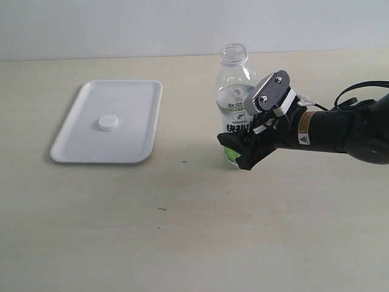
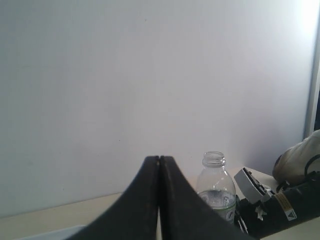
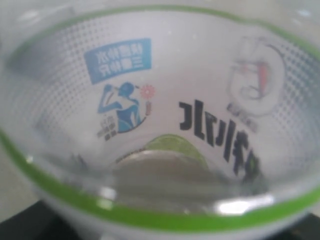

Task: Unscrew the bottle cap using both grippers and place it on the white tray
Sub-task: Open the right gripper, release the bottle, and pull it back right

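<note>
The clear bottle stands upright and uncapped on the table, its label facing the exterior camera. My right gripper, the one with the grey plate and orange label, is open around the bottle's lower body. In the right wrist view the bottle's label fills the frame. The white bottle cap lies in the middle of the white tray, left of the bottle. My left gripper is shut and empty, held high; it is out of the exterior view. Past it I see the bottle and the right gripper.
The tan table stretches toward the front. A white wall runs behind it. A black cable loops over the right arm. A beige object shows at the edge of the left wrist view.
</note>
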{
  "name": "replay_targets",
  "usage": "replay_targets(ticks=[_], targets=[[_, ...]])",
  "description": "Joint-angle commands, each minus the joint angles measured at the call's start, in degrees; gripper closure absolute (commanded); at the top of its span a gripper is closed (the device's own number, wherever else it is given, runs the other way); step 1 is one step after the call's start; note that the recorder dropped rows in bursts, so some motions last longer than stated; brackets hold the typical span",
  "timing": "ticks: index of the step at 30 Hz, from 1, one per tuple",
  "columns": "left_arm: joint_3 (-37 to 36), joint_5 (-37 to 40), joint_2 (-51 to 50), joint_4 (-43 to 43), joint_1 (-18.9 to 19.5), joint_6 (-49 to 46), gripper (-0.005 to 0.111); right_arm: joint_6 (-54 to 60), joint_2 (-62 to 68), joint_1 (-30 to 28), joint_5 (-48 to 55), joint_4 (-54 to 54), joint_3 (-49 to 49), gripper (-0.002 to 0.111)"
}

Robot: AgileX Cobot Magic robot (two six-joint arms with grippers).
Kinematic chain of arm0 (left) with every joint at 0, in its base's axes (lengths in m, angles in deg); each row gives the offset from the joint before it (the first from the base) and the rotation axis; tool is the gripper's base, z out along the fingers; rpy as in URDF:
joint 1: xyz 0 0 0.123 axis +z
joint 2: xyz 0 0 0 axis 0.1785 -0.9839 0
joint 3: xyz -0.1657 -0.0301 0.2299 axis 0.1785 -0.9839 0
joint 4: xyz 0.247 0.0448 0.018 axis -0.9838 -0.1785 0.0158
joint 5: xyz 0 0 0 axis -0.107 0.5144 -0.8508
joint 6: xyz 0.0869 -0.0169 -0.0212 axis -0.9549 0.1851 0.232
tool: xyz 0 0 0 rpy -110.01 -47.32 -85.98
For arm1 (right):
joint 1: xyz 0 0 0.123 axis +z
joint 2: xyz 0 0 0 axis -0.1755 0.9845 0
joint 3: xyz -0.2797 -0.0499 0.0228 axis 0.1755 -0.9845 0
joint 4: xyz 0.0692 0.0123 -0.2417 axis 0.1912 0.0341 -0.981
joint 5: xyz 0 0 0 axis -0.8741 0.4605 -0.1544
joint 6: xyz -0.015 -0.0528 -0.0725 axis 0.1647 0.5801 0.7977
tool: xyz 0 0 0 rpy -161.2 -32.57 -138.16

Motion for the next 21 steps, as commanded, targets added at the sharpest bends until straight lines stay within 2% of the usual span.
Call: replay_targets(ticks=[1,7,21], targets=[[-0.21,0.01,0.27,-0.31,-0.51,0.48,0.106,0.02,0.71,-0.08,5.21,-0.85,-0.89,0.032],[-0.21,0.01,0.27,-0.31,-0.51,0.48,0.106,0.02,0.71,-0.08,5.63,-0.45,-0.89,0.018],[-0.21,0.01,0.27,-0.31,-0.51,0.48,0.106,-0.54,-2.15,-0.08,8.48,0.05,-1.54,0.018]])
